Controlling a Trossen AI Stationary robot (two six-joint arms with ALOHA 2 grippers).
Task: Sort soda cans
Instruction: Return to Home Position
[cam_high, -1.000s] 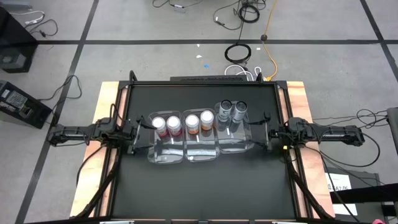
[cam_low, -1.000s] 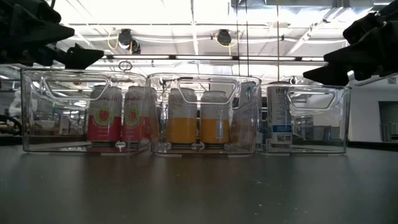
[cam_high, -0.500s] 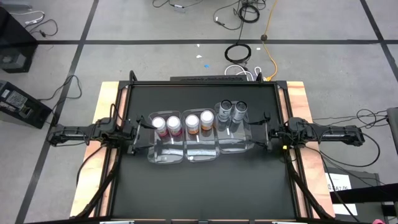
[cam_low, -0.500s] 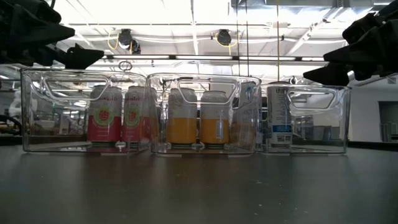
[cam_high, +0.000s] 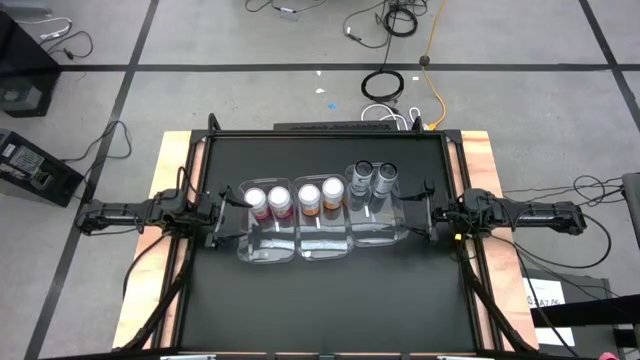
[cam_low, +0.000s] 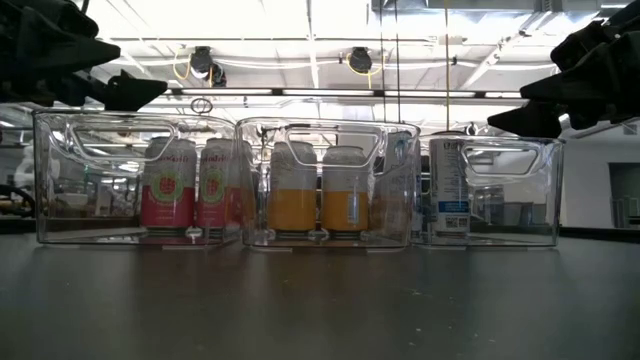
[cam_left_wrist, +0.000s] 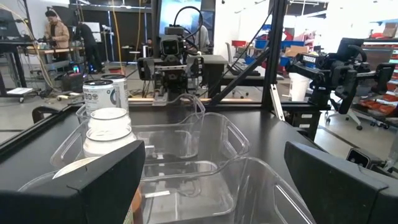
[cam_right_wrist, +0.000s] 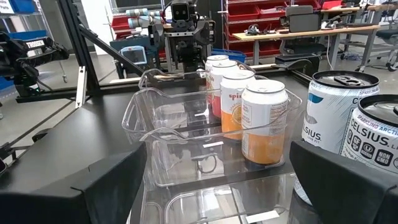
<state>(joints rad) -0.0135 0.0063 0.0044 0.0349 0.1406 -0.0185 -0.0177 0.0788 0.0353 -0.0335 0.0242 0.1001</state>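
Observation:
Three clear bins stand in a row mid-table. Two pink soda cans (cam_high: 267, 201) stand upright at the far end of the left bin (cam_high: 262, 245). Two orange cans (cam_high: 320, 196) stand in the middle bin (cam_high: 322, 240), and two grey cans (cam_high: 373, 177) in the right bin (cam_high: 378, 228). My left gripper (cam_high: 222, 210) hangs level at the left bin's outer side, open and holding nothing. My right gripper (cam_high: 430, 208) hangs level at the right bin's outer side, also open and holding nothing. In the right wrist view the grey cans (cam_right_wrist: 339, 106) and the orange cans (cam_right_wrist: 264, 121) are close.
Bare black table top (cam_high: 320, 310) lies in front of the bins, and more lies behind them. Light wooden borders (cam_high: 170, 180) run along the table's left and right sides. Cables lie on the floor beyond the far edge. A person (cam_left_wrist: 56, 34) stands far off in the room.

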